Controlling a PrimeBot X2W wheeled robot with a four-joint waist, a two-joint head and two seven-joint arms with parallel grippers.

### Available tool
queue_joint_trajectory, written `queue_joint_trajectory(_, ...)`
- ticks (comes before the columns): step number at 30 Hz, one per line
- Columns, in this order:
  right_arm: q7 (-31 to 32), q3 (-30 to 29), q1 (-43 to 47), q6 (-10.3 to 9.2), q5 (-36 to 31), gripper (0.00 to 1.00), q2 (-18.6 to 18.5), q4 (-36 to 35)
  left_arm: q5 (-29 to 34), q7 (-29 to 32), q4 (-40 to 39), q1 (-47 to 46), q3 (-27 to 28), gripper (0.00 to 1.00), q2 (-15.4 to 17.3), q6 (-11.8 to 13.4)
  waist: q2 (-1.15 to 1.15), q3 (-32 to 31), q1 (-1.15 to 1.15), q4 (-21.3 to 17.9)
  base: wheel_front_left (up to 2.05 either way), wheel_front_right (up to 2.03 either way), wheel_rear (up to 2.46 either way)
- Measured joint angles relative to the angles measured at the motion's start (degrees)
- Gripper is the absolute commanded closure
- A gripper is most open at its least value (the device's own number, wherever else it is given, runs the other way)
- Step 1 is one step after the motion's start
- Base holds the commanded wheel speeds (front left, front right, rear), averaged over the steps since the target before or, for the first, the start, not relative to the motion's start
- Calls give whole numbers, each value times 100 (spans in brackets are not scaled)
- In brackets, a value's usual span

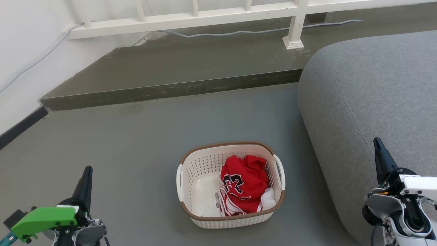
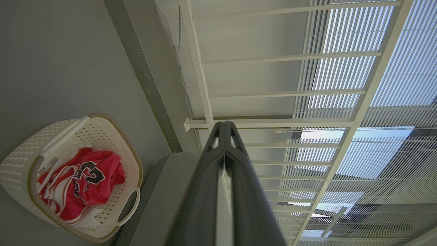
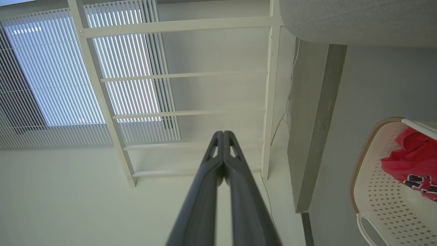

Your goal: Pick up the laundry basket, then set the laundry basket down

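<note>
The laundry basket (image 1: 205,160) stands on the grey floor in the middle of the head view, cream-white with perforated walls, a brown rim band and white loop handles on its left and right sides. A red jersey (image 1: 244,182) lies crumpled in its right half. My left gripper (image 1: 88,171) is at the lower left, well left of the basket, shut and empty. My right gripper (image 1: 377,140) is at the lower right over the sofa's edge, also shut and empty. The left wrist view shows the laundry basket (image 2: 112,140) at lower left beside the left gripper (image 2: 223,124). The right wrist view has the laundry basket (image 3: 382,191) at its right edge and the right gripper (image 3: 222,133) in the middle.
A grey sofa (image 1: 372,89) bulges in close on the basket's right. A raised dark step (image 1: 170,90) runs across behind the basket, with a white railing (image 1: 191,18) and a cable along it. A white wall (image 1: 24,51) stands at far left.
</note>
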Motion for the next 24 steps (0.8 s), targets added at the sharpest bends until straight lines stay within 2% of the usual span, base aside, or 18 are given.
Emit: queue_joint_trajectory(24, 0, -1, 0, 0, 0, 100, 0, 0, 0, 0, 0, 0, 1, 100, -1, 0, 0, 0, 0, 0, 0, 0, 0)
